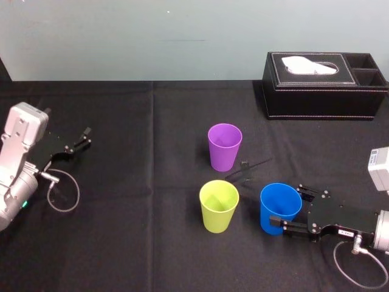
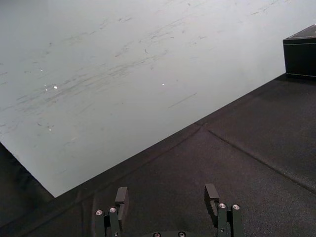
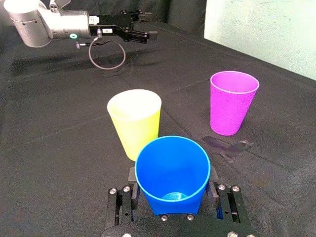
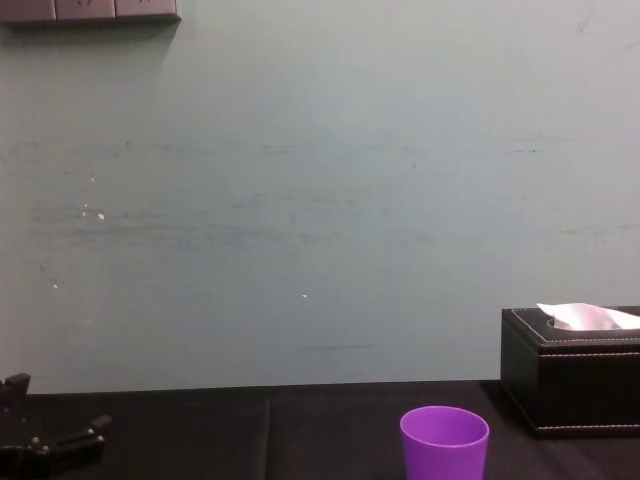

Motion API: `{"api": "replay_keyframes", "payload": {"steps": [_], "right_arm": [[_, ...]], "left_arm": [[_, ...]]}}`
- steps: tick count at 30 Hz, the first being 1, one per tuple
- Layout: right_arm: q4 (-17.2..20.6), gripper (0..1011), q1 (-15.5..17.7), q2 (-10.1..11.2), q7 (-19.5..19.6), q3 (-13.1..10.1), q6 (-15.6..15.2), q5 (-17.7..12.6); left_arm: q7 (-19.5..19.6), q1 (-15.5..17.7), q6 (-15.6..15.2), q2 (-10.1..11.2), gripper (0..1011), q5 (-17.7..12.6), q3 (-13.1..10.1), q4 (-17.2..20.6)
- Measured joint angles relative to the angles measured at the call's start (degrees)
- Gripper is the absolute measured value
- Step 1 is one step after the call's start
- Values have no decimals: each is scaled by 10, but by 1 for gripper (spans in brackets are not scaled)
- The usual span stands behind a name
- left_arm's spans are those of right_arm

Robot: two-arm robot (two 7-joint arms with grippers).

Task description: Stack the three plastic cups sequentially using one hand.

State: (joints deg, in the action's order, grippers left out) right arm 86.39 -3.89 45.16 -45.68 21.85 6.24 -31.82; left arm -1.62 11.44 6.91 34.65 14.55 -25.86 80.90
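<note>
R gripper [image 3: 172, 177] is closing on the blue cup [image 1: 281, 204]: one finger on each side of the cup, not gripping it yet, low on the cup. The cup is upright, mouth up, well apart from the tissue box [image 1: 322, 94], on the robot's side of it.

L gripper [image 2: 166, 196] sits idle far to the box's left, fingers spread, nothing betw. them, over the black cloth [image 1: 152, 243].

Head view gives all 3 cups at once. The purple cup [image 1: 224, 148] is nearest the box, to its left and closer to the robot. The yellow-green cup [image 1: 219, 207] is farther from the box again, just beside the blue one but not touching. All are upright.

R wrist view looks down into the blue cup, w/ the other two cups beyond it and the L arm far behind. It also shows a dark smudge [image 3: 227, 145] on the cloth at the purple cup's foot.

Chest view shows the box side-on w/ white tissue [image 4: 585, 316] poking out the top, purple cup to its left.

Writing: small white label [image 1: 347, 232] on the R gripper body, text too small to read.
</note>
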Motion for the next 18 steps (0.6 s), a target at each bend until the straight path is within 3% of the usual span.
{"api": "replay_keyframes", "payload": {"steps": [18], "right_arm": [[1,729,0,1,0,-1,0,0]], "left_arm": [[0,0,0,0,1011,0,0,0]]}}
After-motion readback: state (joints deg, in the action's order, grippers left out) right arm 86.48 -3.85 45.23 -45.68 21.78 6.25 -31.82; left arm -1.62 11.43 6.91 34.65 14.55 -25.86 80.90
